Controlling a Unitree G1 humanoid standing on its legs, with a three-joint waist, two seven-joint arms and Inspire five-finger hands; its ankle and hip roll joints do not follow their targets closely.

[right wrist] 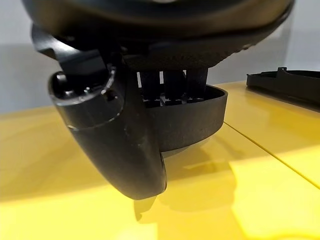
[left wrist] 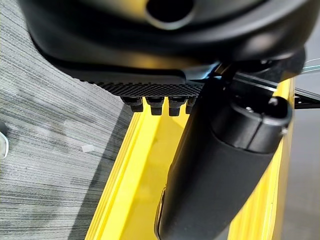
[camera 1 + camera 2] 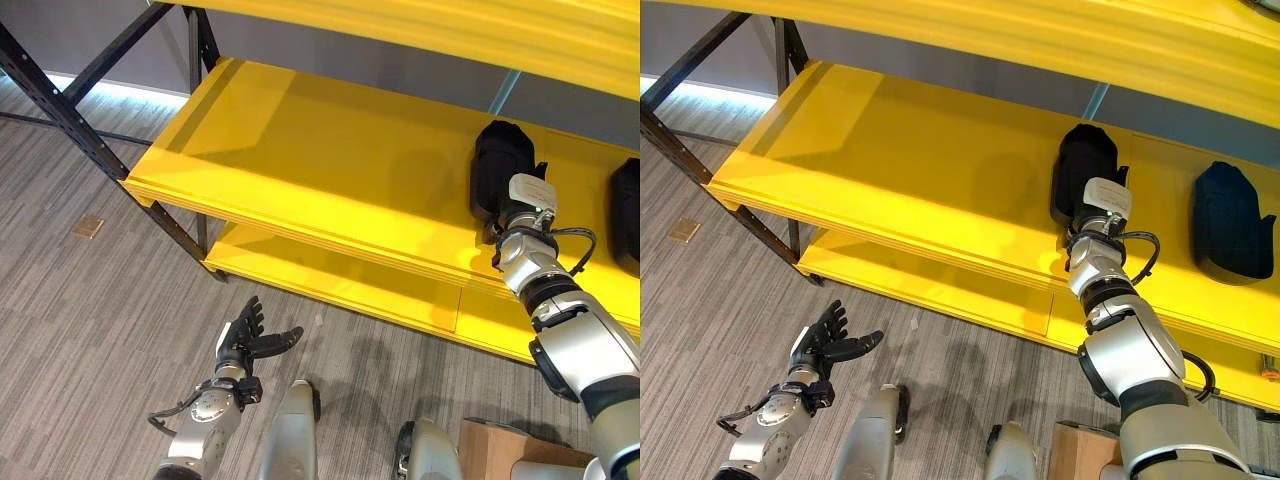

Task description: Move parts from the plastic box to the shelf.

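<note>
While right robot hand (image 3: 1092,205) reaches onto yellow shelf (image 3: 890,170), black part (image 3: 1080,170) lies at its far side, long axis near-to-far. Wrist view: fingers (image 1: 170,82) hooked inside part rim, thumb outside, pinching wall. Second part (image 3: 1230,225) further right. Left robot hand (image 3: 245,340) over floor, fingers spread, empty.

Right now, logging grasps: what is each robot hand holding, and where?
Right robot hand grips the black part at its near rim, on the shelf. Left robot hand holds nothing.
</note>
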